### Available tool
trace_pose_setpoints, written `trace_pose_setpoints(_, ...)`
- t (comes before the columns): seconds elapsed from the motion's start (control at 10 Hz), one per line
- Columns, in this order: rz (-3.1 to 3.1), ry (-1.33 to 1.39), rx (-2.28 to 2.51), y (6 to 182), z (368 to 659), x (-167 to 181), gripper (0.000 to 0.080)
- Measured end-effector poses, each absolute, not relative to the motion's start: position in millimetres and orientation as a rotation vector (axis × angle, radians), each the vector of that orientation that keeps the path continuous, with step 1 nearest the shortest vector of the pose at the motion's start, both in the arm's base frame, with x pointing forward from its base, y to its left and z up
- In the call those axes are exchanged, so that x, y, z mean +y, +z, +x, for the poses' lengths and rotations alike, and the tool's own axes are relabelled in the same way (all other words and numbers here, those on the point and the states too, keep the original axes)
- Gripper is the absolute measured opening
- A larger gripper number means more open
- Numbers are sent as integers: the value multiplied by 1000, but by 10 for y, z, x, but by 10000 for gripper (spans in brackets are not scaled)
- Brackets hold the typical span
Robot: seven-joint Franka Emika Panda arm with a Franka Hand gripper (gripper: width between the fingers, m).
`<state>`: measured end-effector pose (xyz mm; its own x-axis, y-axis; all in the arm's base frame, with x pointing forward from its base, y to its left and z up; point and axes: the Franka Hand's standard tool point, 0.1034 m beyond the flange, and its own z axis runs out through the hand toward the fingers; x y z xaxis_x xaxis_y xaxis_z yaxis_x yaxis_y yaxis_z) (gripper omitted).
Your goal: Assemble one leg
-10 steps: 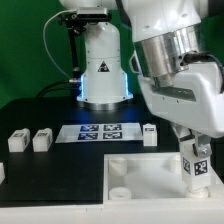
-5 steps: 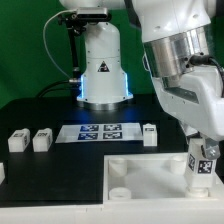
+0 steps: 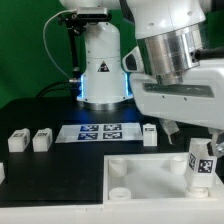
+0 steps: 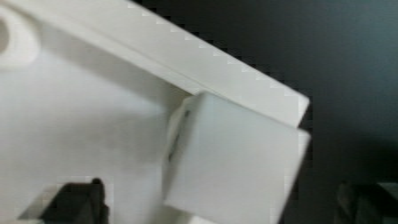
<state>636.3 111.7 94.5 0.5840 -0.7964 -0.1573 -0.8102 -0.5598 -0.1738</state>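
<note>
Leg: a small white block [image 3: 201, 165] stands upright on the plate, at the exterior view's right, with its black-and-white tag facing the camera. The wrist view shows it [image 4: 235, 165] close beside the plate's raised rim.
Leg's seat: it stands on a corner socket.
Gripper: it [image 4: 222, 200] hangs right over the leg, the big white arm filling the upper right of the exterior view.
Fingers: spread wide. In the wrist view one dark tip [image 4: 71, 200] shows on either side of the leg, each with a gap to it, and neither touches.
Plate: a large white square [image 3: 150, 178] lies on the black table at the front, and two round sockets [image 3: 118, 170] show along its side toward the exterior view's left.
Spare legs: two [image 3: 17, 141] [image 3: 41, 140] sit side by side toward the exterior view's left, well apart from the plate. A third [image 3: 150, 134] stands just beside the marker board's end, behind the plate.
Marker board: flat and white [image 3: 97, 131], it lies in front of the arm's base.
Base: a white column [image 3: 103, 62] bears a warning triangle, with a blue glow at its foot.
</note>
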Motion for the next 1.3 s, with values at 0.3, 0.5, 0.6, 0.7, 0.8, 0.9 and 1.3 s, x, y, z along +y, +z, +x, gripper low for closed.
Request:
trace_pose_setpoints(0.3, -2867, 9, 780, 904, 6343, 1262, 649)
trace_pose_setpoints(0.5, -2938, -8, 491, 848, 6334, 1285, 649)
trace_pose_setpoints(0.6, -2966, -18, 289, 802, 6334, 1231, 649)
trace_pose_setpoints(0.7, -2963, -17, 313, 789, 6343, 1172, 649)
trace_pose_setpoints(0.8, -2964, -29, 312, 793, 6364, 1121, 649)
trace_pose_setpoints(0.9, -2959, -27, 353, 793, 6365, 1129, 649)
trace_pose_setpoints(1.3, -2881, 9, 699, 788, 6357, 1157, 295)
